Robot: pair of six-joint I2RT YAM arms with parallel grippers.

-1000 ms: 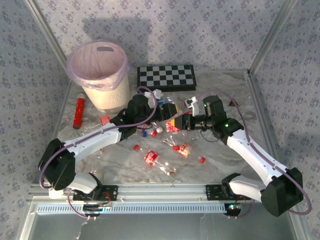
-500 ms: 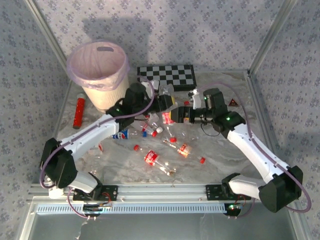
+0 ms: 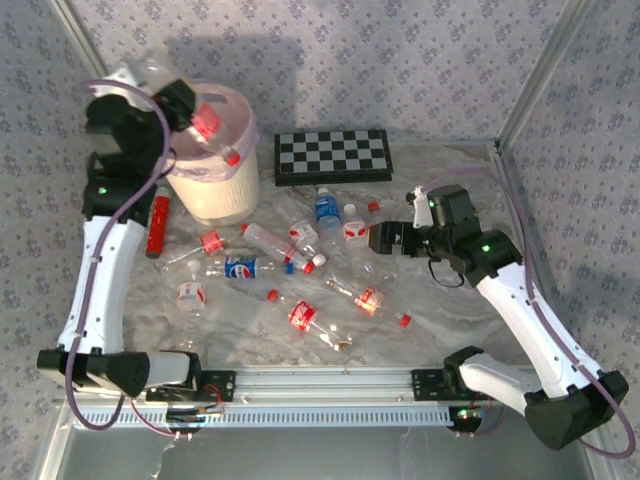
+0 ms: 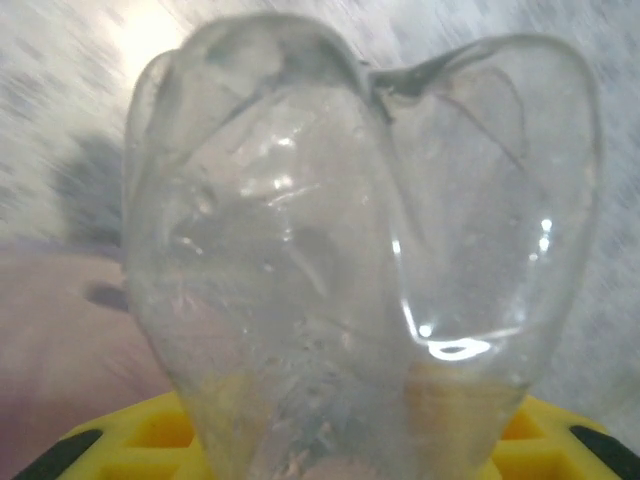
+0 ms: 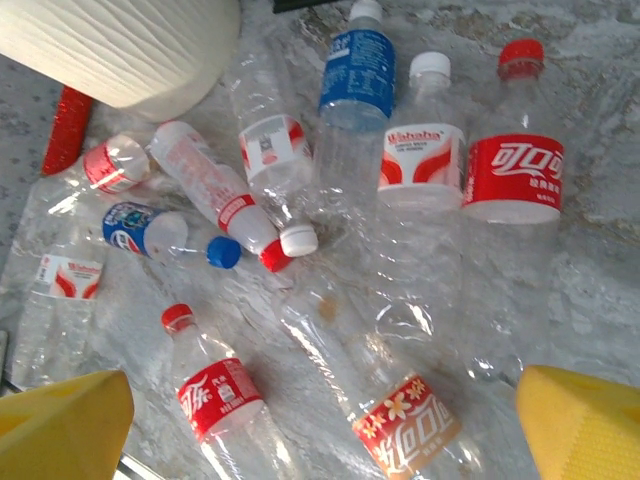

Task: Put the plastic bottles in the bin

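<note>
**One bottle over the bin, the rest lying on the table**

The left arm stands tall at the far left corner. Its left gripper [image 3: 183,104] is clamped on the held bottle [image 3: 205,122], a clear one with a red label and a red cap. From above, that bottle lies slantwise across the pink-lined mouth of the bin [image 3: 215,195], with the cap end pointing toward the bin's near rim. In the left wrist camera the held bottle [image 4: 350,250] looms very close, dented clear plastic sitting above the yellow pads [image 4: 140,445].

The right arm reaches in over the middle of the table [image 3: 440,335]. The right gripper [image 3: 386,238] hangs with its jaws spread wide and nothing between them.

Below it the loose bottles [image 3: 302,315] are scattered on their sides between the bin and the right arm. The right wrist camera picks out three in a row: a blue-labelled bottle [image 5: 355,70], a white-capped bottle [image 5: 422,160] just beside it, and a red-labelled bottle [image 5: 513,170] next along. The bin's ribbed white wall fills that view's top left corner.

A red cylinder [image 3: 157,225] lies by the bin's left side. A chequered board [image 3: 333,155] lies flat behind the bottles.
</note>
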